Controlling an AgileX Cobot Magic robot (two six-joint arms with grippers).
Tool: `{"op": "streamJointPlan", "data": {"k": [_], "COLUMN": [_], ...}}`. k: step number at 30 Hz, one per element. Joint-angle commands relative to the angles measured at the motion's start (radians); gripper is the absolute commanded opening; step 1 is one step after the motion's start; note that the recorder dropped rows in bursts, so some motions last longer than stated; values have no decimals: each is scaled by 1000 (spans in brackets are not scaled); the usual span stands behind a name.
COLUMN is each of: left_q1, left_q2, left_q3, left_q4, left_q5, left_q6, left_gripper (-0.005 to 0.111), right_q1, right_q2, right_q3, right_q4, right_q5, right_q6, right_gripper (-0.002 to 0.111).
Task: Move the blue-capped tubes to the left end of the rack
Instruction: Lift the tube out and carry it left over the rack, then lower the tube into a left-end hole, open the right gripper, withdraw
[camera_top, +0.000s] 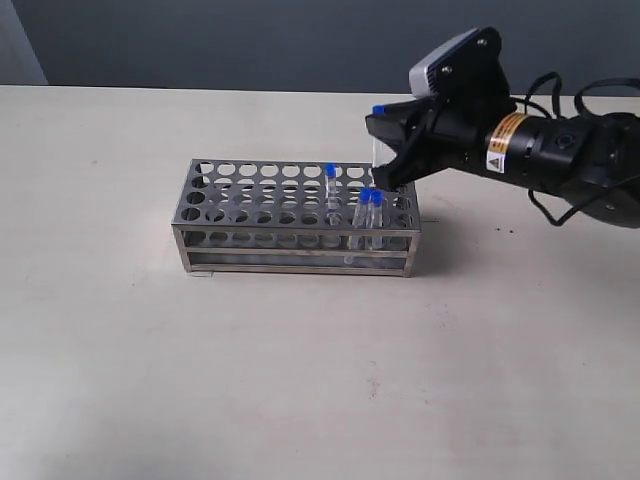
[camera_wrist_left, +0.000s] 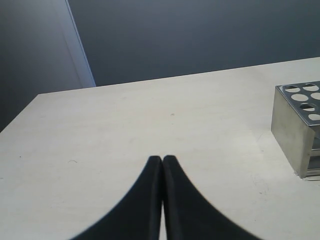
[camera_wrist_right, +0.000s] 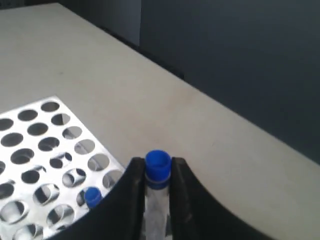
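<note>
Right end effector (camera_wrist_right: 157, 170) is closed partway on one blue-capped tube (camera_wrist_right: 158, 164). The fingers (camera_wrist_right: 134, 185) pinch it just under the cap, and the blue cap pokes out past the fingertips. In the exterior view we see this tube (camera_top: 375, 140) held upright over the far right corner of the rack (camera_top: 250, 190). We cannot tell whether its lower end is clear of the top plate.

Left end effector (camera_wrist_left: 162, 160) has its jaws pressed together with nothing between them. It sits low over the bare surface (camera_wrist_left: 125, 125), apart from the rack's end wall (camera_wrist_left: 290, 130), which shows at the edge of its wrist view. We do not see this arm in the exterior view.

Other tubes are all in the right part of the rack. A lone tube (camera_top: 330, 188) stands upright a few holes in from the right end. A pair of tubes (camera_top: 366, 208) stands side by side nearer the front right corner. The right wrist view shows one more blue cap (camera_wrist_right: 92, 196) seated in a hole just beside the fingers.

The rack stands mid-surface (camera_top: 120, 350), long side toward the exterior camera. The holes toward its left end show no tubes.
</note>
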Motion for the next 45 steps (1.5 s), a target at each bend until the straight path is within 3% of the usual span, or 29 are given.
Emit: {"op": "streamJointPlan", "data": {"k": [1,9,18,34,45], "left_q1": [-7,-7,-7,-7,-7], "left_q2": [4,4,4,4,4], "left_q3": [-2,-2,-2,-2,-2], "left_q4": [-1,-1,-1,-1,-1], "left_q5": [-12,-12,-12,-12,-12], "left_q6": [-3,-3,-3,-3,-3], "left_gripper": [0,0,0,0,0], "right_q1": [15,169,305,331,331], "right_q2": [-80,-50,168,426,455], "right_q3": [-21,-192,-401,-636,-645], "right_q4": [-17,-26,-26,-30,-30], "right_q5": [-3,25,25,159,163], "right_q6": [-2,65,133,183,210], "right_gripper": [-1,-1,-1,-1,-1]}}
